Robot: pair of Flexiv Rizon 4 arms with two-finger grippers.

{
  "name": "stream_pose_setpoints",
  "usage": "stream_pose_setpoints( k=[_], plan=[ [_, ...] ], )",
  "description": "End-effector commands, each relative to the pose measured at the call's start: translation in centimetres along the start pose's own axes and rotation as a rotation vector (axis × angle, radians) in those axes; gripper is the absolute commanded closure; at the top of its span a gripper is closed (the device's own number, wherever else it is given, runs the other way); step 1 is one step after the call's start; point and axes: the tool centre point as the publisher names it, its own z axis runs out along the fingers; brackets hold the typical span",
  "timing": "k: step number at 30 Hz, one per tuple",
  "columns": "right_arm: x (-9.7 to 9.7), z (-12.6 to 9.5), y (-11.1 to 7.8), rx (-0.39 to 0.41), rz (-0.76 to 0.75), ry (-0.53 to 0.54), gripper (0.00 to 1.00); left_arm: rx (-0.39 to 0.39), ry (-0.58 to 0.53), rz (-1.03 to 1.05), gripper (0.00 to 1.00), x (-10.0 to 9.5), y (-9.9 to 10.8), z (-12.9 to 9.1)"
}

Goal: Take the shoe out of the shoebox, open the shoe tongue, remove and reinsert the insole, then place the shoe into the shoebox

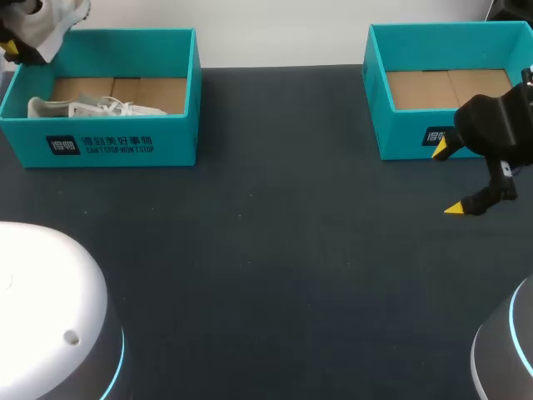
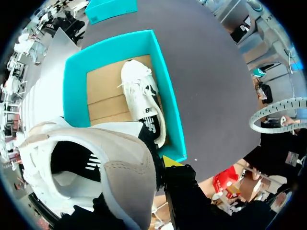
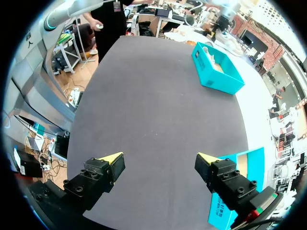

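Note:
At the far left stands a teal shoebox [image 1: 108, 146] with a white shoe [image 1: 92, 108] lying inside on the cardboard floor. Above its back left corner, my left gripper [image 1: 10, 43] is shut on a second shoe [image 1: 54, 21], white and beige. In the left wrist view this held shoe [image 2: 120, 163] fills the space between the fingers, its opening facing the camera. One yellow fingertip [image 2: 171, 161] shows beside it. Below are the box wall [image 2: 74, 96] and the other shoe [image 2: 144, 103]. My right gripper [image 1: 450, 179] [image 3: 159, 160] hangs open and empty over the table.
A second teal shoebox [image 1: 400, 133] [image 3: 225, 206] stands at the far right, only cardboard showing inside, just behind my right gripper. The dark table [image 1: 275, 250] stretches between the boxes. White robot bases [image 1: 42, 308] [image 1: 508, 350] fill the near corners.

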Motion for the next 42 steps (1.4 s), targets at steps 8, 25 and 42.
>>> stream_pose_setpoints(
  k=[8, 25, 42],
  plan=[
    [-0.2, 0.2, 0.1, 0.003, 0.0, 0.003, 0.0, -0.124, 0.118, 0.676, 1.0, -0.5, 1.4, -1.2],
    [-0.2, 0.2, 0.1, 0.003, 0.0, 0.003, 0.0, -0.218, 0.098, 0.856, 1.0, -1.2, 2.7, -2.8],
    [-0.2, 0.2, 0.1, 0.003, 0.0, 0.003, 0.0, -0.192, 0.08, 0.938, 1.0, -1.8, 3.1, -2.8]
  ],
)
